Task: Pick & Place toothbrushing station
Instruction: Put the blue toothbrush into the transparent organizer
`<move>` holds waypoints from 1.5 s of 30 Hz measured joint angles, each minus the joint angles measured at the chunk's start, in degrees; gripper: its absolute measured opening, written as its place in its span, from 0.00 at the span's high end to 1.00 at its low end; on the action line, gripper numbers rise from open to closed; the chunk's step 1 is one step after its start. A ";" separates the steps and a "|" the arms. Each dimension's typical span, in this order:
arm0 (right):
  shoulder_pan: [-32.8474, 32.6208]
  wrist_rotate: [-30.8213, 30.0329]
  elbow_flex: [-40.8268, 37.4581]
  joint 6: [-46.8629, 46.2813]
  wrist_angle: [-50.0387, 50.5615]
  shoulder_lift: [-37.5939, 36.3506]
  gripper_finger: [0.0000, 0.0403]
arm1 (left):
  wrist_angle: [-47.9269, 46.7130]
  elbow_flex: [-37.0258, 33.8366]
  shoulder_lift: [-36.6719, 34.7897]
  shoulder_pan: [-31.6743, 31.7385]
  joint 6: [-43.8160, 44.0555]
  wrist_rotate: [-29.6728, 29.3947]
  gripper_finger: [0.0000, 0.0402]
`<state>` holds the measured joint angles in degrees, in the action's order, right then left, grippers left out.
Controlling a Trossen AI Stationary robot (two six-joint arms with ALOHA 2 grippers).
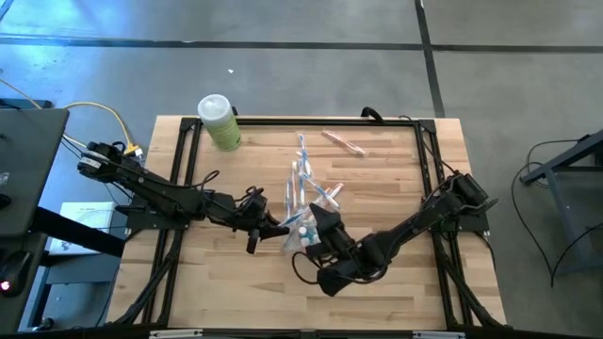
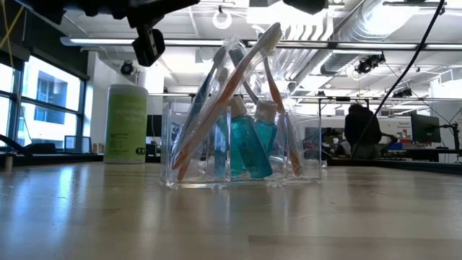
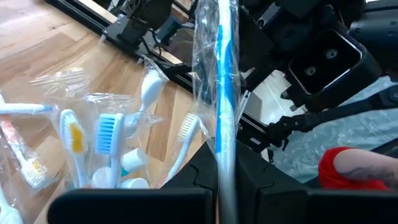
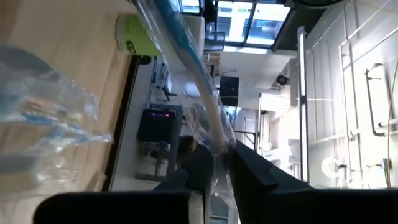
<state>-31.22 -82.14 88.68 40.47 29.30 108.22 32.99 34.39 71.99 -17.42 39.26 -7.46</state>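
Left end effector (image 3: 225, 193) pinches a thin plastic-wrapped toothbrush (image 3: 225, 93); right end effector (image 4: 217, 168) likewise.

Open-plan lab: exposed ceiling ducts (image 2: 375, 29), monitors (image 2: 426, 128), concrete floor (image 1: 311, 71).

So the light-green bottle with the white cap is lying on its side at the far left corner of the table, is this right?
Not quite. The light-green bottle is at the far left corner of the table, but it stands upright, white cap on top. The low view shows this plainly.
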 joint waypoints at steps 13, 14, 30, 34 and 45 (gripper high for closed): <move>-5.26 -1.08 -0.02 -0.69 0.07 -0.16 0.91 | 0.40 0.17 -0.09 -0.17 -1.31 1.15 0.97; -5.41 -0.38 -0.02 -0.17 0.09 -0.21 0.91 | 0.28 0.13 -0.08 -0.37 -1.31 1.13 0.97; -5.53 -0.93 -0.02 -5.40 -3.27 -0.26 0.84 | 0.41 0.09 -0.02 -1.09 -1.66 -0.04 0.97; -5.88 -0.43 -0.02 -3.84 -3.05 -0.26 0.75 | 0.08 0.04 0.07 -0.91 -1.48 -2.13 0.97; -7.88 -0.59 -0.02 -2.12 -0.89 -0.26 0.48 | 0.24 0.02 0.07 -1.02 -2.58 -0.75 0.97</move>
<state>-39.10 -82.73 88.66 38.35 28.40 107.96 33.24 34.41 72.05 -18.44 36.69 -8.20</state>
